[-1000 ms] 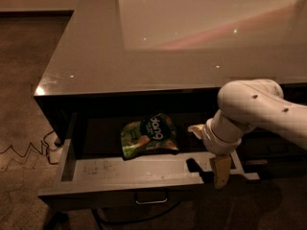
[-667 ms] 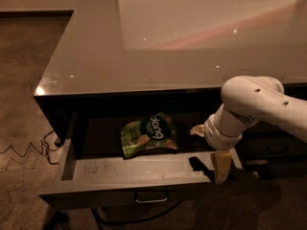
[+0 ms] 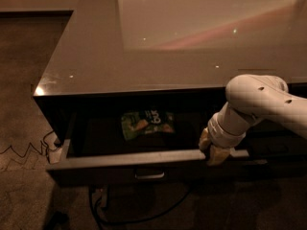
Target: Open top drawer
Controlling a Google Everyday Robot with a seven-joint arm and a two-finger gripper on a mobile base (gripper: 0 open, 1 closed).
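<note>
Office-like room: concrete floor (image 3: 29, 80); glossy desk (image 3: 96, 56) (cables (image 3: 19, 150) beneath); gripper (image 3: 216, 152) at top drawer (image 3: 120, 159) rim.

Gripper (image 3: 216, 153) at top drawer (image 3: 120, 160) front rim; snack bag (image 3: 146, 123) occupies middle.

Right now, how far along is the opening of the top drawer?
Done: the top drawer stands pulled well out from under the counter, so the green snack bag inside shows. In hand: the claw sits at the drawer's front rim, right of the handle. Left: perhaps only a little more pull, then backing the claw away.
</note>
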